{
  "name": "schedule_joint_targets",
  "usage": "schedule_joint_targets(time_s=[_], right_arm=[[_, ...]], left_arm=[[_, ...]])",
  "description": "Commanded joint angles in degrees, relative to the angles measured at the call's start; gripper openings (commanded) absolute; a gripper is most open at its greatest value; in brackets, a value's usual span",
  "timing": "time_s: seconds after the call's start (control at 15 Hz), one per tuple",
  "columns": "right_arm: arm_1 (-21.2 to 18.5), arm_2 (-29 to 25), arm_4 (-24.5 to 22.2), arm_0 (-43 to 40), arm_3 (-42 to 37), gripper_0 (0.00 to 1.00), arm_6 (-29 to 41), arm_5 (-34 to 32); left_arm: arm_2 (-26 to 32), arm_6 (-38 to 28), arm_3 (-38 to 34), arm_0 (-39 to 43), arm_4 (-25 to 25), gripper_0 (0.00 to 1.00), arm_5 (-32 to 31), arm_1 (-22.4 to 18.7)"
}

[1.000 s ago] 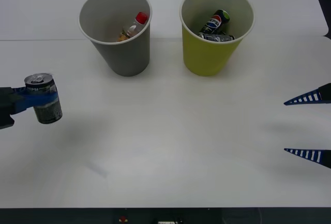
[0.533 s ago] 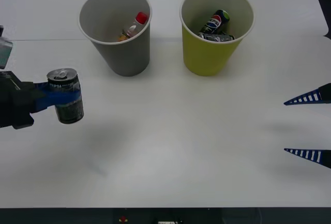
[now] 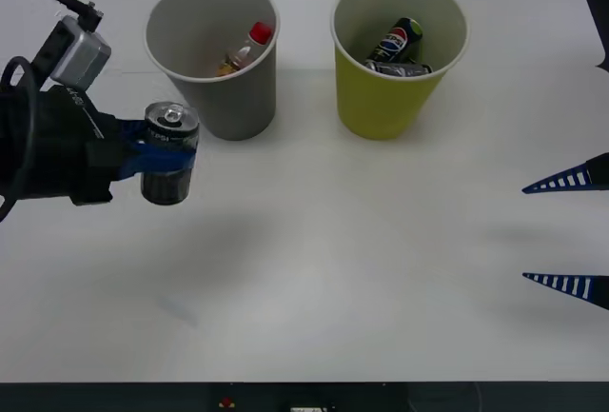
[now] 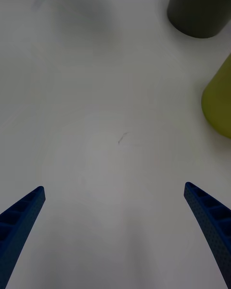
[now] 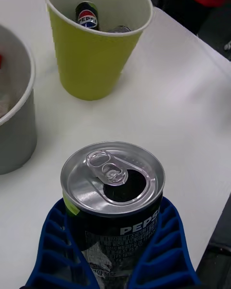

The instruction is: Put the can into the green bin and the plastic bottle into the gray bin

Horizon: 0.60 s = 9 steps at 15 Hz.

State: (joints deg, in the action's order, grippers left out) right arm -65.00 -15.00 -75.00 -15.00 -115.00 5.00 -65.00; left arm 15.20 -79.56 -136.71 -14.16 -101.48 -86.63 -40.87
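Note:
My left gripper (image 3: 169, 152) is shut on the can (image 3: 171, 117), a small dark can with a silver pull-tab top, held upright above the table just left of the gray bin (image 3: 233, 107). In the left wrist view the can (image 5: 113, 173) sits between the blue fingers (image 5: 57, 241). The plastic bottle (image 3: 245, 48), red-capped, lies inside the gray bin. The green bin (image 3: 381, 103) stands to the right of the gray one. My right gripper (image 3: 571, 231) hangs open at the table's right edge, holding nothing.
Inside the green bin lie a black Pepsi can (image 3: 398, 39) and another silver-gray can (image 3: 400, 69). The wrist views show the green bin (image 5: 91, 62) (image 4: 219, 101) and the gray bin (image 5: 17, 130) (image 4: 199, 9). White table (image 3: 333, 269) stretches in front of both bins.
The left arm has carried the can rightward and farther back, from the table's left edge to beside the gray bin. The right gripper has stayed still.

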Motion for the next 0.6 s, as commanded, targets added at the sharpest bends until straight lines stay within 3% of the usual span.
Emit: schedule_joint_targets(time_s=[0.07, 0.47, 0.6], right_arm=[[0.0, 0.0, 0.0, 0.0, 0.0, 1.0, 0.0, 0.0], [0.0, 0.0, 0.0, 0.0, 0.0, 1.0, 0.0, 0.0], [0.0, 0.0, 0.0, 0.0, 0.0, 1.0, 0.0, 0.0]], left_arm=[[-3.69, -0.24, 0.39, -4.56, -1.0, 0.0, -1.35, 0.0], [-15.55, -0.95, 9.62, -18.62, -3.99, 0.0, -0.56, 0.79], [-20.83, -6.48, 10.94, -23.54, -8.65, 0.0, 2.17, 1.5]])
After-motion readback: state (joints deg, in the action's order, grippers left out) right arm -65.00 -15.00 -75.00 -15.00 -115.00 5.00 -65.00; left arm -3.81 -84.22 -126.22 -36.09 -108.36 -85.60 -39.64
